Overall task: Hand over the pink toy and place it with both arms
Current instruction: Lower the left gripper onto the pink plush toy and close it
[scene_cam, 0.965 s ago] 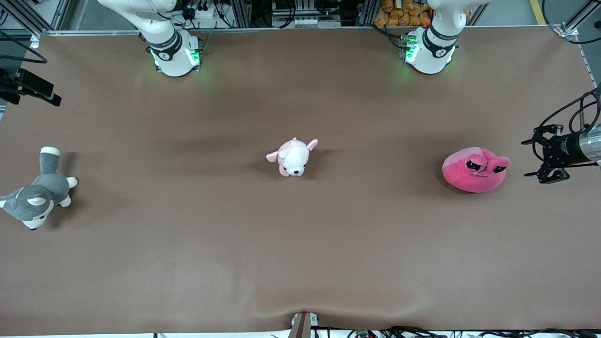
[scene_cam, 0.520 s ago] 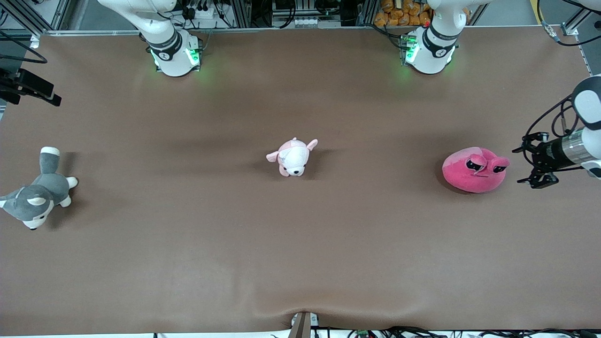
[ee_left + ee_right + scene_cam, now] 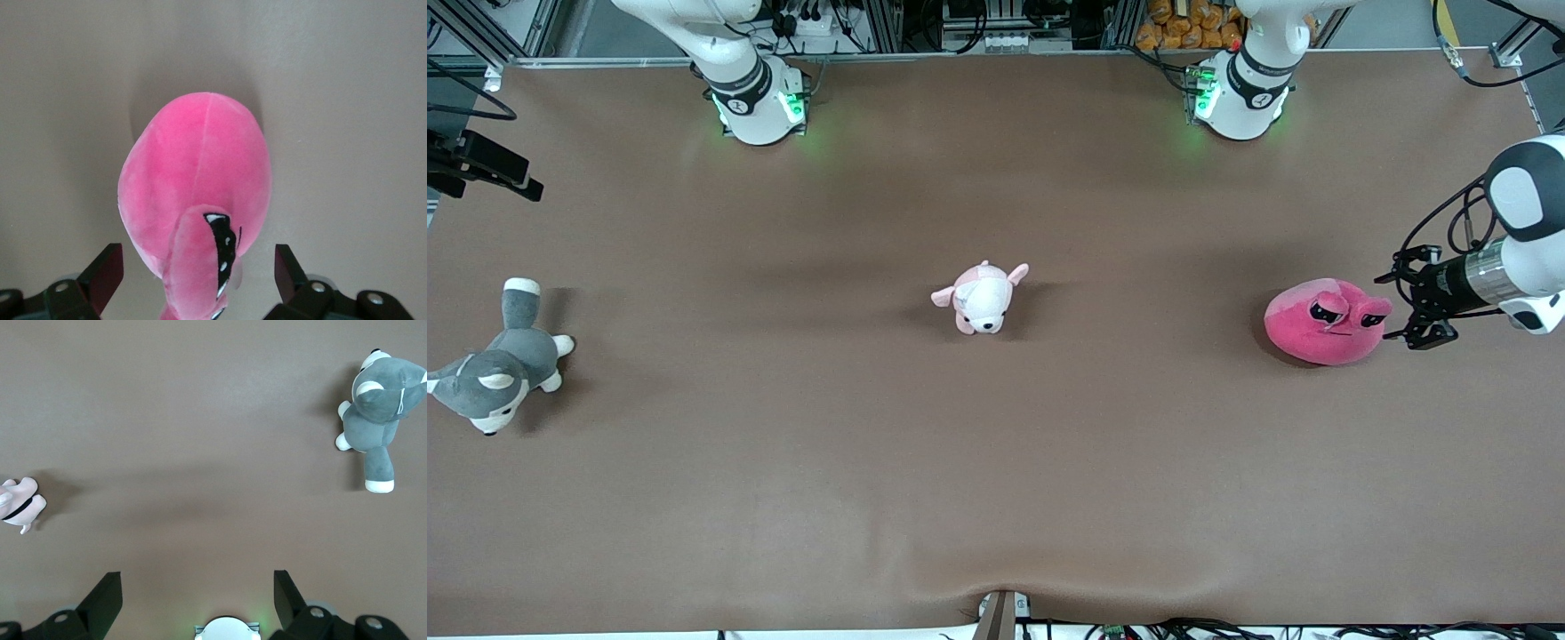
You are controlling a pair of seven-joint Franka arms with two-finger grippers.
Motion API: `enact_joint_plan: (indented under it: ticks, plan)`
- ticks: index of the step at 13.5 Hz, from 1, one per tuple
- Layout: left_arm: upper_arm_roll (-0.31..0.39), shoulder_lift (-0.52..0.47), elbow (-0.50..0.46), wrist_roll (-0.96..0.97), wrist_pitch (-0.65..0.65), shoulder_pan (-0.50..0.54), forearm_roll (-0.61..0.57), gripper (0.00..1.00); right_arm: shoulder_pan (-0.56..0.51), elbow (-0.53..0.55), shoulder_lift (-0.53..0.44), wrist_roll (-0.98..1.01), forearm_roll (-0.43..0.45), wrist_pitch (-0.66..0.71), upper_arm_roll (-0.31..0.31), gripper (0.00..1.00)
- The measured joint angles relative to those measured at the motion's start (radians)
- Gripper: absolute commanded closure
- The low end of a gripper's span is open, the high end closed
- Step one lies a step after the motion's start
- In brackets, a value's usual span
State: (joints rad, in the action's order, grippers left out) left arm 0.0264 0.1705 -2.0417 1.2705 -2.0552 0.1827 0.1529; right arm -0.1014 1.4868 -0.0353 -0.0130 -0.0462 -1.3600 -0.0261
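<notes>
**Left arm lines up on the pink toy**

The pink toy [image 3: 1327, 323] sits on the surface [image 3: 996, 462] toward the left arm's end, at 3 o'clock from the puppy [image 3: 981, 298]. The left gripper [image 3: 1412, 302] is just beside it, jaws spread to fit around it. The right gripper [image 3: 193, 603] waits with jaws spread over bare surface near its own base, probably so it can take the toy later.

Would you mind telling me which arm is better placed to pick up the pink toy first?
Left: its open end effector is right beside the pink toy, fingers not yet around it. The right end effector waits apart, open.
</notes>
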Motion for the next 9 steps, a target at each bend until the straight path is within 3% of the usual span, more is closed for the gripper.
enact_joint_plan:
  ticks: [7, 9]
  plan:
    - [-0.003, 0.0, -0.034, 0.005, -0.028, 0.002, 0.023, 0.0, 0.0, 0.0, 0.0, 0.0, 0.0, 0.0, 0.0, 0.0]
    - [-0.003, 0.0, -0.035, 0.006, -0.028, 0.003, 0.023, 0.1, 0.0, 0.0, 0.0, 0.0, 0.0, 0.0, 0.0, 0.0]
